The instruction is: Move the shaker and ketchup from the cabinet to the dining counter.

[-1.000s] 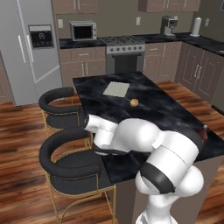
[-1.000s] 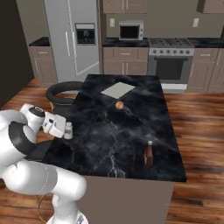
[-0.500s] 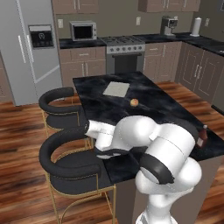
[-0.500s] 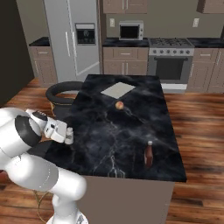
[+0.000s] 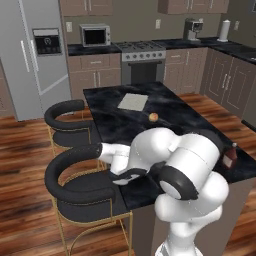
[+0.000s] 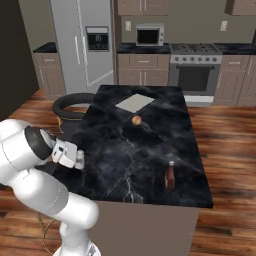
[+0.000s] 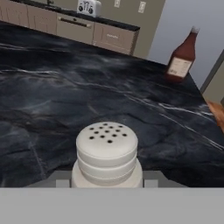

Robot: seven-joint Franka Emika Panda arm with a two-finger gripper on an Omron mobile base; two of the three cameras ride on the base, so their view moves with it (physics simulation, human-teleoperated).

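Observation:
The shaker, a pale cylinder with a perforated top, sits between the fingertips of my gripper, which is shut on it. In the right base view the gripper holds the shaker at the left edge of the black marble dining counter, near its front corner. The ketchup stands upright on the counter near the front right corner, and is also seen as a labelled bottle and as a dark one. The brown wall cabinet hangs on the back wall.
Two black stools stand along the counter's left side, close under my arm. A pale mat and a small orange fruit lie on the counter's far half. Fridge, microwave and stove line the back wall.
My hand with the shaker has sunk slightly and drawn a little away from the counter's left edge as the elbow swung. The ketchup has stayed put.

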